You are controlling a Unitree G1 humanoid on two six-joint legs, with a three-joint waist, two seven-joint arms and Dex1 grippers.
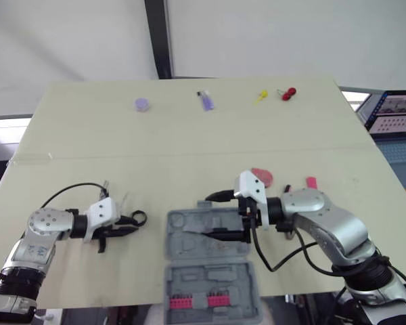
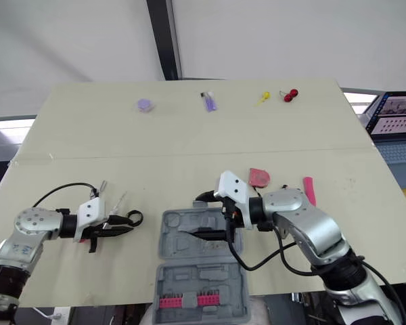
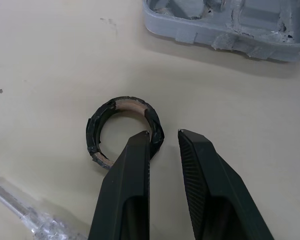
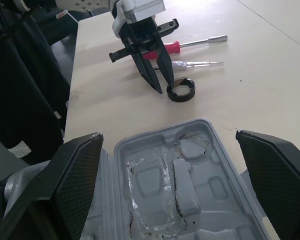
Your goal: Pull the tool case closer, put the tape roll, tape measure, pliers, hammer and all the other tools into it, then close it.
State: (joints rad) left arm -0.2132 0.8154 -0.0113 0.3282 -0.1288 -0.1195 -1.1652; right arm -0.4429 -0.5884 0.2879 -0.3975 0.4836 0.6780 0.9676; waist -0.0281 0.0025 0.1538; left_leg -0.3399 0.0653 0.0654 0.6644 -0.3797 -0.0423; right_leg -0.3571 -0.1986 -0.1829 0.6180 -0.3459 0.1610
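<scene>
- Grey tool case (image 1: 210, 276) open flat at near edge of bench (image 1: 88, 149); near half carries a row of pink bits (image 1: 199, 301).
- Right pincer (image 2: 204, 214) above far half of case, fingers spread wide, gripping nothing; bare moulded recesses underneath in right wrist view.
- Left pincer (image 3: 165, 136) low on bench, left of case, at black tape roll (image 3: 96, 131).
- Slightly spread, not clamped: one finger (image 3: 130, 190) with tip at the ring's wall, the other just outside with a gap showing.
- Tape roll flat on bench, near case's left side, apart from it.
- Two screwdrivers side by side just past left pincer: red-handled screwdriver (image 4: 167, 46) and clear-handled screwdriver (image 4: 190, 64).
- Red round item (image 1: 262, 177) and pink handle (image 1: 311, 183) on bench beyond right arm, to the right of case's far edge.
- Near far edge of bench, well apart from case: purple disc (image 1: 142, 104), small purple item (image 1: 206, 101), yellow item (image 1: 261, 96), red item (image 1: 288, 93).
</scene>
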